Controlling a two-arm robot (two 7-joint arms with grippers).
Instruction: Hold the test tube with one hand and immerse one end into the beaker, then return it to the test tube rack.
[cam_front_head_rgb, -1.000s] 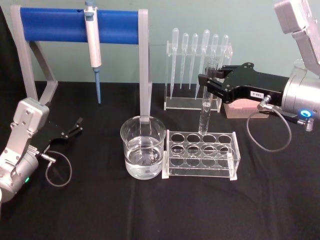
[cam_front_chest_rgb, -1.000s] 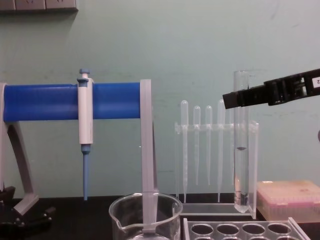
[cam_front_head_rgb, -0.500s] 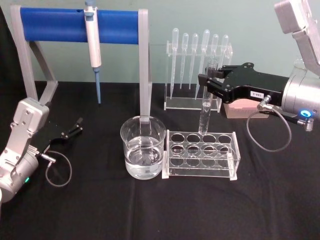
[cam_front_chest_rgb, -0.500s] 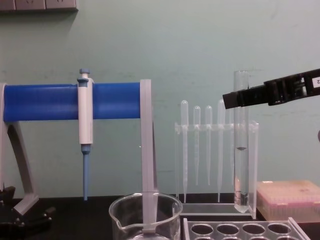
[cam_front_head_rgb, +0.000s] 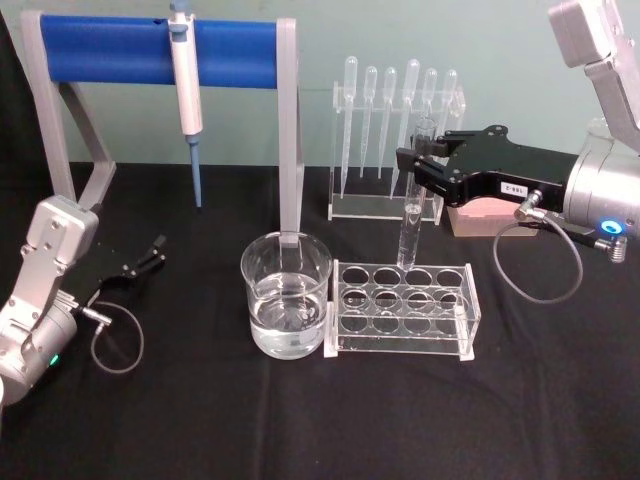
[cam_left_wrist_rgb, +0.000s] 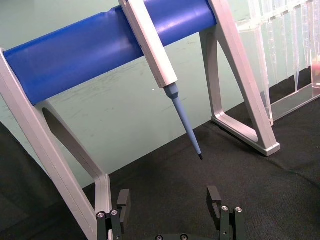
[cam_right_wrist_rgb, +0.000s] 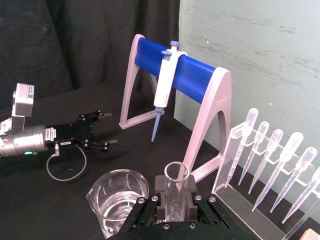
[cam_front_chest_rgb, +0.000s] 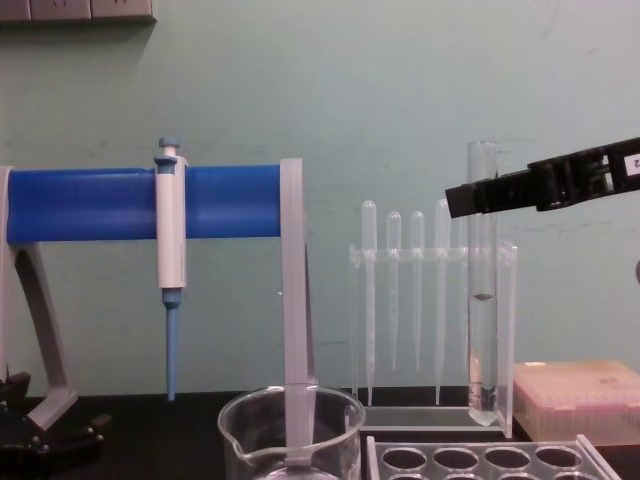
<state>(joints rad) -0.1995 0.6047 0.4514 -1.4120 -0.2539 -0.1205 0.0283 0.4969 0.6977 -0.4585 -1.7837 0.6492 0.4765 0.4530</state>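
Staying still, squeezing the test tube in the jaws of the right gripper just above the rack, probably pausing before lowering it; resting the left gripper, jaws apart, well left of the rack.

Laboratory, micropipette on blue stand, pipette rack, glass beaker

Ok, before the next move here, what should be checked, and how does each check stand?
1. Grip: right gripper shut on the test tube near its rim: ok.
2. Test tube upright: ok.
3. Tube's bottom above the rack top, by the chest view: ok.
4. Beaker upright with water, left of the rack: ok.
5. Left gripper open, parked far left, out of the way: ok.
6. Dip already done: cannot tell.
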